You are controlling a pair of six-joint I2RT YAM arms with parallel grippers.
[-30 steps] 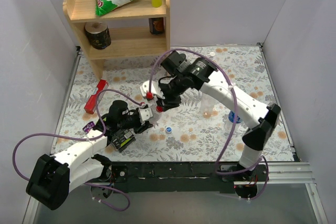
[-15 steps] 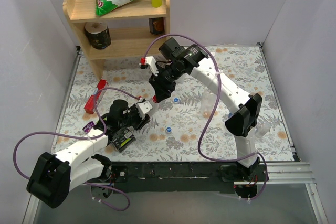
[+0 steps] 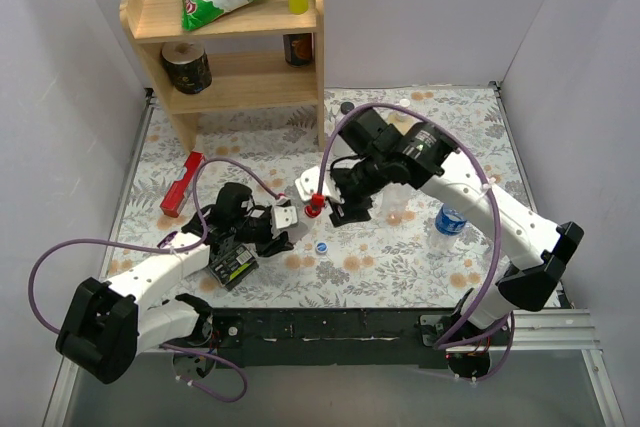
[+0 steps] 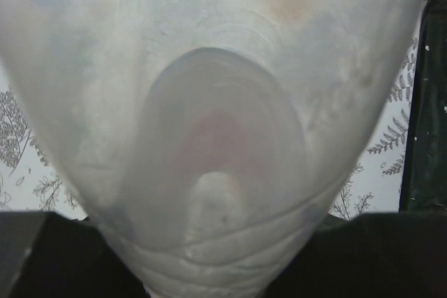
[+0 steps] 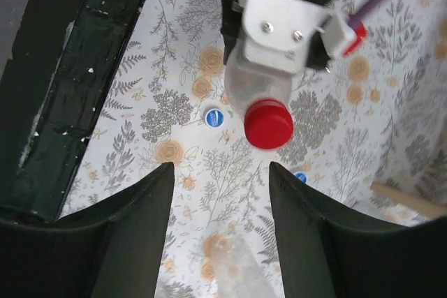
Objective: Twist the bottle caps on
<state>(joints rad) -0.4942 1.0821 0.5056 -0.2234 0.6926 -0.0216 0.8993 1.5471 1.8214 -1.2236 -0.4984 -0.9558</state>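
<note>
My left gripper (image 3: 285, 217) is shut on a small clear bottle (image 4: 223, 137), which fills the left wrist view. The bottle lies sideways, neck pointing right, with the red cap (image 3: 316, 207) on its mouth. In the right wrist view the red cap (image 5: 269, 123) sits just beyond my right gripper (image 5: 220, 167), whose fingers are open and apart from it. My right gripper (image 3: 342, 211) hovers right of the cap. One blue cap (image 3: 321, 246) lies on the cloth below the bottle. The right wrist view shows that blue cap (image 5: 215, 117) and a second blue cap (image 5: 300, 177) on the cloth.
An upright clear bottle (image 3: 395, 202) and a blue-labelled bottle (image 3: 447, 222) stand right of my right gripper. A red box (image 3: 182, 184) and a black device (image 3: 232, 267) lie on the left. A wooden shelf (image 3: 230, 37) stands at the back left.
My right gripper has opened, let go of the red cap, and swung round to its right side. My left arm has moved the bottle only a little.
</note>
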